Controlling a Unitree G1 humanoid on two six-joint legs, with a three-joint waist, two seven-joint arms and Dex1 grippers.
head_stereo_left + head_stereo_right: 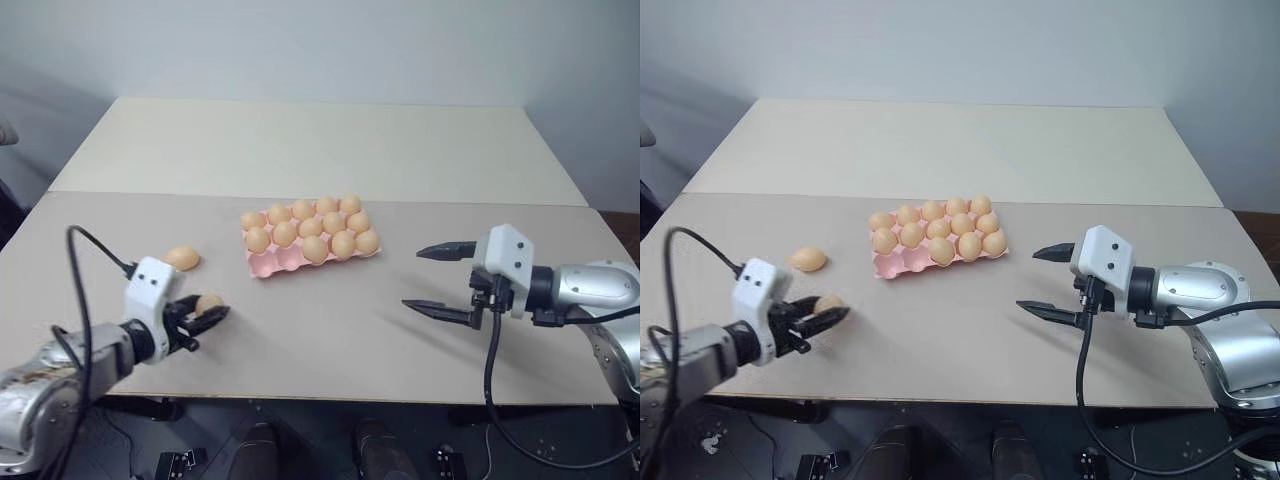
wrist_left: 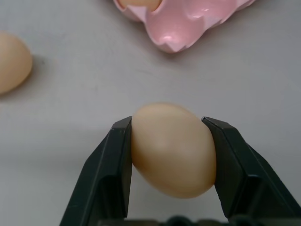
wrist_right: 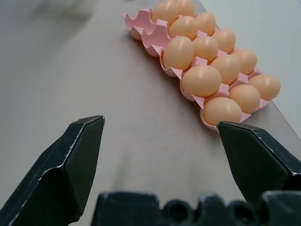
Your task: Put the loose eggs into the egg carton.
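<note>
Gripping one of the loose eggs (image 2: 173,149), the left gripper (image 1: 205,317) is closed on it just above the table (image 1: 330,330). A lift is called for next, then a carry to the egg carton (image 1: 268,264) ahead, where two near-row cups are seen empty. A second egg (image 1: 182,258) is left just beside the left gripper; the right gripper (image 1: 440,281) is held wide open and empty to the right of the carton.

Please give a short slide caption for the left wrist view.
Left gripper shut on one egg, near the pink carton.

A: What are the arms made of?
B: Silver-grey metal forearms, each ending in a white boxy wrist housing and black wedge-shaped fingers: left gripper (image 1: 208,318), right gripper (image 1: 432,280).
A: Cables?
B: A black cable loops off each wrist. The left forearm looks scuffed or brownish, though that's unclear.
</note>
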